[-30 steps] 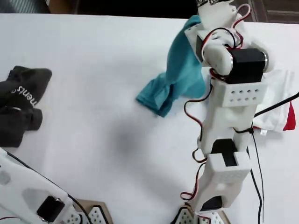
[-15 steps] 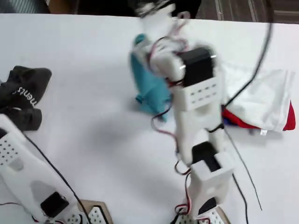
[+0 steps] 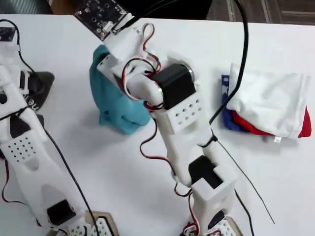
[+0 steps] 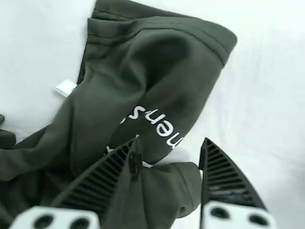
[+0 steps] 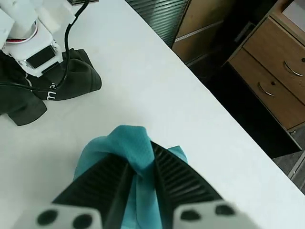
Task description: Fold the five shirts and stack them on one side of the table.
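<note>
Right wrist view, starting at the right fingers (image 5: 176, 176): clenched on a bunched ridge of the crumpled teal cotton shirt (image 5: 126, 138), pinched high so the rest can drape down to the white bench (image 5: 157, 81). Probably gripped that way for carrying to open bench and spreading flat.

Left wrist view, at the left fingers (image 4: 224, 176): released, spread apart over the rumpled dark grey shirt with white lettering (image 4: 157, 71). Hard to say whether already touching the cloth. Likely lined up over a fold for a pinch.

High view, farther out: teal shirt heaped near mid-bench and dark grey shirt at the left edge. Well apart on the right side, a white folded shirt (image 3: 268, 98) atop a red shirt (image 3: 306, 125) and a blue shirt (image 3: 225, 105), apparently set there as the finished pile. Two left to fold, by that count.
</note>
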`<state>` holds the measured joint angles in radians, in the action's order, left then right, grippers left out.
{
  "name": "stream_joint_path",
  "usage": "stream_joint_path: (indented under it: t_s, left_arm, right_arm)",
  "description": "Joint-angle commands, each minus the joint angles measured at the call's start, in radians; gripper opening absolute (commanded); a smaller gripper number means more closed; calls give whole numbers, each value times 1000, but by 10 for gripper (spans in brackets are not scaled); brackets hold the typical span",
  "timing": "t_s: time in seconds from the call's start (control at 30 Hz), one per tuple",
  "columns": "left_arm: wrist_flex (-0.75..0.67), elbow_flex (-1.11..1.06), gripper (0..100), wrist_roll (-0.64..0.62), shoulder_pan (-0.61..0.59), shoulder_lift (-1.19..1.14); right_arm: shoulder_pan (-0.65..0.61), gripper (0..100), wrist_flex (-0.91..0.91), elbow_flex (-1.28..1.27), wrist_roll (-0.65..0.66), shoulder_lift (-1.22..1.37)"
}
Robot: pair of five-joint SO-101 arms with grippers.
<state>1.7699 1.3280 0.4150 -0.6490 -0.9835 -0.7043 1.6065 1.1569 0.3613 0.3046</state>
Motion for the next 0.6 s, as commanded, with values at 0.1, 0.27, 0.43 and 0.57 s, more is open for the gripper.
stream_joint_path:
  t_s: [0.1,0.27,0.43,0.57]
  left_arm:
    - [17,-39,215,-5,37,72]
    - [17,-79,215,-2,74,72]
    - [18,-90,215,-3,146,72]
    - [18,-90,215,-3,207,74]
  right_arm:
    - [87,21,-30,-86,-31,94]
    - [232,21,-31,-95,-29,272]
    - [366,21,-36,-95,-29,412]
    - [430,21,-36,-95,-29,464]
